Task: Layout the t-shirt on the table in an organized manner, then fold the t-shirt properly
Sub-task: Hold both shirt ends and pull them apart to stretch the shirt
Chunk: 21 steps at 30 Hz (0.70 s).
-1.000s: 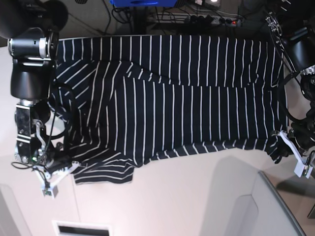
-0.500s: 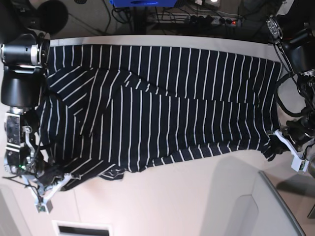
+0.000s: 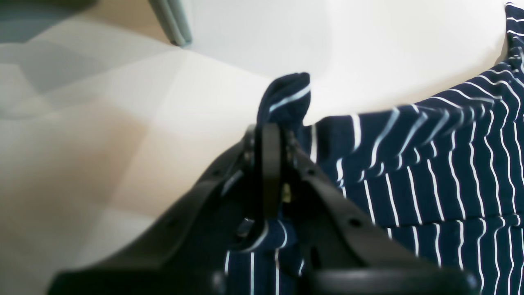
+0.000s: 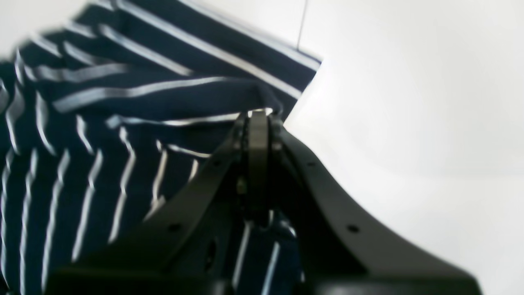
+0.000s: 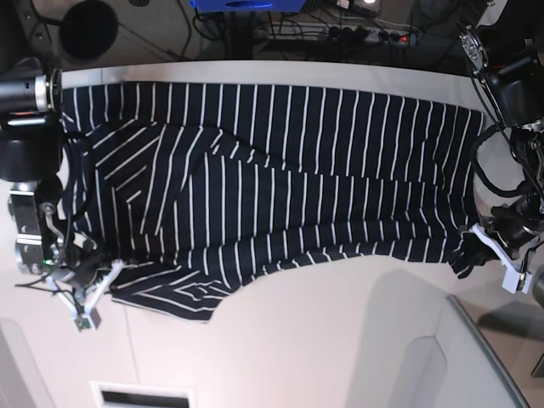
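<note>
Base view: shirt (image 5: 280, 187) spread across worktop (image 5: 323, 340). Left hand (image 3: 268, 135) clamped on shirt's near corner; right hand (image 4: 257, 123) pinching opposite near corner.

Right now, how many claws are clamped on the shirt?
2. The left claw pinches the t-shirt at a near corner, on the base view's right. The right claw grips its edge on the opposite end, on that view's left. None hidden.

Soft striped cloth t-shirt (image 5: 280, 187) lies on a smooth matt white table (image 5: 323, 340); hands matt black plastic.
</note>
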Motion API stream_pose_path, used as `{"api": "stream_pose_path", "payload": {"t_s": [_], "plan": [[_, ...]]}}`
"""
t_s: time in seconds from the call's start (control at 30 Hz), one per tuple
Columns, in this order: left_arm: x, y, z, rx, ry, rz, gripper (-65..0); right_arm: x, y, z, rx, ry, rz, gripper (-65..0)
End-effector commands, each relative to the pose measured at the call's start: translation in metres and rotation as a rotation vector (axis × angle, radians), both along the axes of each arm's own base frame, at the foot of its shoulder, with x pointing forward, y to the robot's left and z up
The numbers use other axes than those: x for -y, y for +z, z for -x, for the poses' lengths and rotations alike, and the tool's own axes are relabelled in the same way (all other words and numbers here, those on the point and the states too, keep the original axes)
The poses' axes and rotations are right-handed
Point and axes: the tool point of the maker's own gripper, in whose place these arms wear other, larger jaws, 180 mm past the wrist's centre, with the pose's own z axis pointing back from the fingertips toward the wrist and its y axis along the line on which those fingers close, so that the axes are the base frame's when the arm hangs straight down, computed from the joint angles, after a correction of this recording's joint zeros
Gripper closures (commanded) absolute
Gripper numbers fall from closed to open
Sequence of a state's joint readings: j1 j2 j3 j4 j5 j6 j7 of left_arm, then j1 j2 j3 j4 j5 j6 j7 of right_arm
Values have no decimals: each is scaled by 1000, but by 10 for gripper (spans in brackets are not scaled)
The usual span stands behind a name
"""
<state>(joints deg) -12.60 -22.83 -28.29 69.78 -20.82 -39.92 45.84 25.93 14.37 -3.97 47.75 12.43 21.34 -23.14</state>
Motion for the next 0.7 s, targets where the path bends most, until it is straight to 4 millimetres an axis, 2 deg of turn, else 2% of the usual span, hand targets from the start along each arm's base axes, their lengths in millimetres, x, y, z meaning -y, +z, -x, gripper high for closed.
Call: {"api": "stream_pose_path", "payload": {"t_s": [0.0,0.17,0.27,0.47,0.67], "plan": [[-6,14,-4,42,0,-16,0,6,26,-19,75,0,0,0],[-12,1,11,2,10,-19,0,23,16,-6,-4,-8,33,0],[-24,2,17,-14,17,-43,0,17,16,1,-1,27,37,0],[-19,0,29,-24,-12,-74,0,5,21,27,-51,92,96,0],[-17,-9,39,-52,-17,-77,0,22,10,61,-130,36,102,0]]}}
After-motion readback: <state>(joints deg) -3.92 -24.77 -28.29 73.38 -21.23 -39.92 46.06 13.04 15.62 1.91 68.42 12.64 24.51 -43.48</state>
